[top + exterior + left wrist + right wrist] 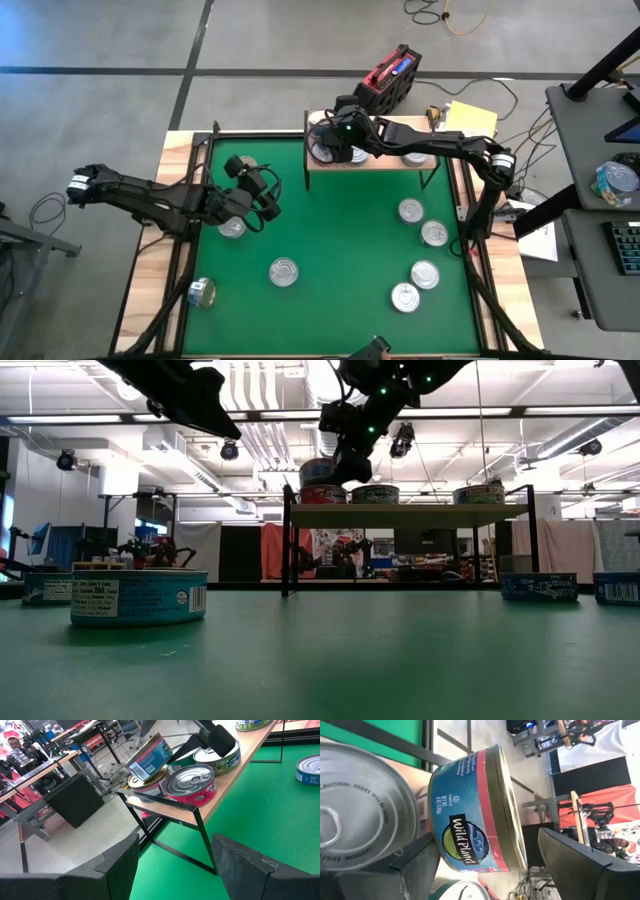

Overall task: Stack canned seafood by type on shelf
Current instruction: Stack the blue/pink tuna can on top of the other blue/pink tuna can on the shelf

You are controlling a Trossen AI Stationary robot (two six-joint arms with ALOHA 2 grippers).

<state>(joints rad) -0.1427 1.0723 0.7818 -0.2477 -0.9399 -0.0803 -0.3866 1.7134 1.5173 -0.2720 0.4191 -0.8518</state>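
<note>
The right gripper [330,135] stands at the shelf's [385,160] left end, fingers spread around a tilted blue tin [470,810] resting on other tins there. The left gripper [268,195] hovers open over the green mat [340,230], more tins [284,271] scattered around.

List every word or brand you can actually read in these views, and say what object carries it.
"Wild Planet": label of the blue can tilted on the shelf.
"CAUTION: EDGES": embossed on the silver lid beside it; the rest is unreadable.
Label on the near can: too small to read.
</note>
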